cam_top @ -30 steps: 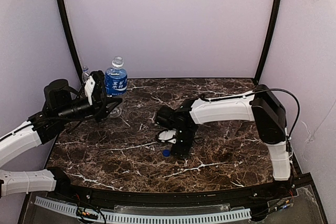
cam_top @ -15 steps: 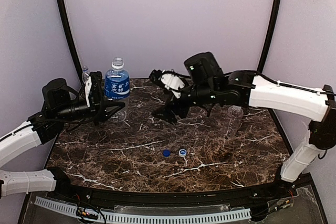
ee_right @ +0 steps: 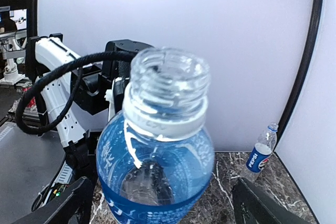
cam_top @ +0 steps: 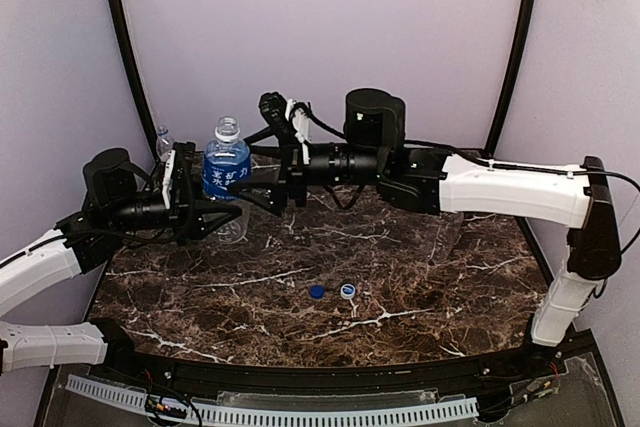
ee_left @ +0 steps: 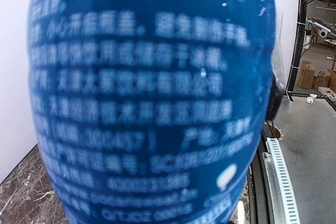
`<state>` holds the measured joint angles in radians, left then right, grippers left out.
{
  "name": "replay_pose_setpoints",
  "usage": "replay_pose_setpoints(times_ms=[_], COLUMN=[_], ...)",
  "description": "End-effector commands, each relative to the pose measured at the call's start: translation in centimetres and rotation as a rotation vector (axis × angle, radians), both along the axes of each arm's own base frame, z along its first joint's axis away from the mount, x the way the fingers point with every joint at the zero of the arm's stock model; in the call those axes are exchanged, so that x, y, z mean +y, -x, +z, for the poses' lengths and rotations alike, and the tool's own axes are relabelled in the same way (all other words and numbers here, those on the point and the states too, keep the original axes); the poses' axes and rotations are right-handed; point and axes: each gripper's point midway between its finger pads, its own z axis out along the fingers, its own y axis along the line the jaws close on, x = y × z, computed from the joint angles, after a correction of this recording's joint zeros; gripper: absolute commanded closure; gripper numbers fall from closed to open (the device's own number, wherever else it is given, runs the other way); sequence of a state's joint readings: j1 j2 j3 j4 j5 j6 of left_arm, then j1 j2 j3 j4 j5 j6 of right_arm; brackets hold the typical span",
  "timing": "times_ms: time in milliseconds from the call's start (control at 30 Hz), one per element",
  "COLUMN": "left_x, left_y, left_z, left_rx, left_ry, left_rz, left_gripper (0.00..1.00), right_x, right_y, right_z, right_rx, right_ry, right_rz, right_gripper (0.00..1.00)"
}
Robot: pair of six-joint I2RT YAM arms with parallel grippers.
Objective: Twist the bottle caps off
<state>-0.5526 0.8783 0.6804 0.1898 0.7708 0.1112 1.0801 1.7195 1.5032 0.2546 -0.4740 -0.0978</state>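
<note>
My left gripper (cam_top: pixel 222 209) is shut on a blue-labelled bottle (cam_top: pixel 226 169), which it holds slightly tilted above the table's left rear. The label (ee_left: pixel 152 103) fills the left wrist view and hides that gripper's fingers. The bottle's neck (ee_right: pixel 168 77) is bare, with its thread showing and a white ring below it. My right gripper (cam_top: pixel 262 189) is open, level with the bottle's right side. In the right wrist view its fingers (ee_right: pixel 63 205) stand on either side of the bottle without touching. A blue cap (cam_top: pixel 316 291) and a white cap (cam_top: pixel 348 291) lie side by side on the table.
A small Pepsi bottle (ee_right: pixel 261 153) with its cap on stands at the back left corner (cam_top: pixel 163 139), behind my left arm. The marble table (cam_top: pixel 420 287) is ringed by pale walls and two black posts (cam_top: pixel 512 57). My right arm stretches across the table's rear.
My right gripper rose from the table's middle, leaving a white cap beside the blue one. It then swung left to the held bottle with its jaws open. The bottle tilted slightly.
</note>
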Motion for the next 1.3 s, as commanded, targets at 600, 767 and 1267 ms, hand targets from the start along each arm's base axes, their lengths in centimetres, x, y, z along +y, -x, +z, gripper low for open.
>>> replay_pose_setpoints(times_ms=[600,767,1267], left_x=[0.2,0.4,-0.1], left_y=[0.2,-0.4,-1.0], left_z=[2.8,5.1,4.2], left_rx=[-0.1,-0.129,-0.002], left_ry=[0.041,0.077,0.071], left_rz=[0.006,0.047,0.036], left_gripper=[0.04,0.01,0.59], right_x=[-1.0,-0.8,1.5], right_y=[-1.2,-1.7,-0.3], right_z=[-2.9,-7.8,-9.3], right_rx=[-0.124,-0.11,-0.141], right_ry=[0.1,0.233,0.258], right_rz=[-0.119,-0.138,-0.067], right_gripper=[0.61,0.62,0.62])
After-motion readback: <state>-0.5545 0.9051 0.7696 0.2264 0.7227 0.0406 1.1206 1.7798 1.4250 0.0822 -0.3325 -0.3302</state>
